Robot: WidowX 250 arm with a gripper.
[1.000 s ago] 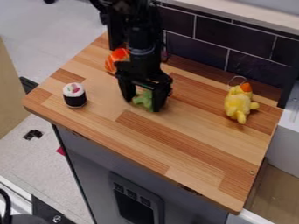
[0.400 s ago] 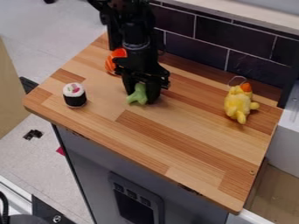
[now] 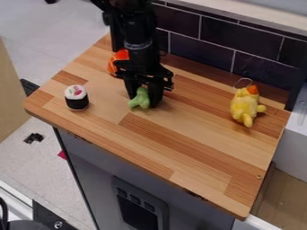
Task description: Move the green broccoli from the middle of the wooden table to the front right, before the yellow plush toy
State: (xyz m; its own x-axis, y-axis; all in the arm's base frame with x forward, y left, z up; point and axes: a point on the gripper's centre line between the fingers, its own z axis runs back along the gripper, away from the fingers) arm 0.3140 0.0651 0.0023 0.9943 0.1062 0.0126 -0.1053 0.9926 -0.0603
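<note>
A black-and-white sushi-shaped plush toy (image 3: 76,98) is standing near the left edge of the striped wooden counter (image 3: 192,139); a round orange toy with pale stripes (image 3: 112,68) is resting near the far left edge; a yellow plush toy with an orange top (image 3: 243,108) is lying toward the right; a dark tiled wall (image 3: 212,38) is running behind; small black pieces (image 3: 33,138) are lying on the pale floor (image 3: 36,155).

Black arm (image 3: 139,47), pincer (image 3: 144,101) downward, clamped
</note>
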